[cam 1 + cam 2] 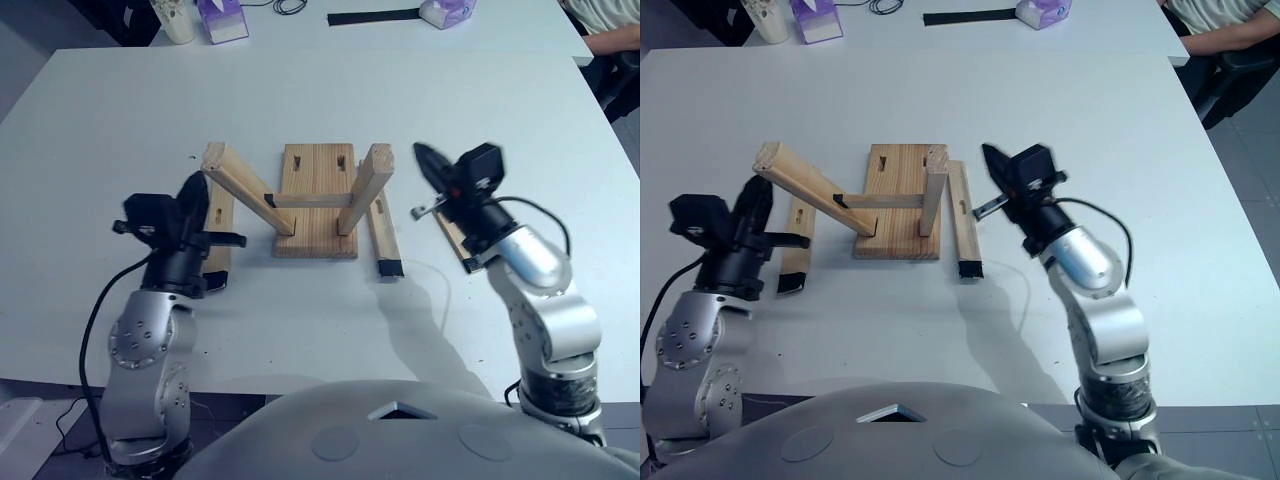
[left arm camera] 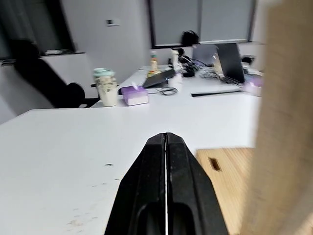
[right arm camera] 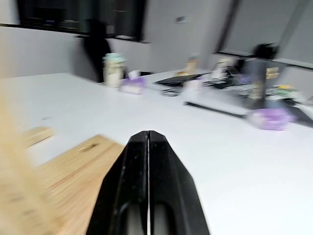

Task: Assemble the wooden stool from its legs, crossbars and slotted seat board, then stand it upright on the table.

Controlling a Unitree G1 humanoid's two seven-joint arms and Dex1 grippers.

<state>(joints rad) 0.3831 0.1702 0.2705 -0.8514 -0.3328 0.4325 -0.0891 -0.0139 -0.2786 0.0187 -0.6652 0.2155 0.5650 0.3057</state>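
light: bright, even | shadows: soft, faint, on white table (image 1: 120, 110)

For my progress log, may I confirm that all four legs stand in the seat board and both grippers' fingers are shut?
Only two do: the left eye view shows the left leg and right leg standing in the seat board, with two loose legs lying on the table. The left gripper and right gripper are shut.

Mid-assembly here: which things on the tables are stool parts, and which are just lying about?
Stool parts: seat board, left standing leg, right standing leg, crossbar, loose piece left of board, loose piece right of board, piece under right arm.

Lying about: cup, purple tissue box, second tissue pack, black strip, cable.
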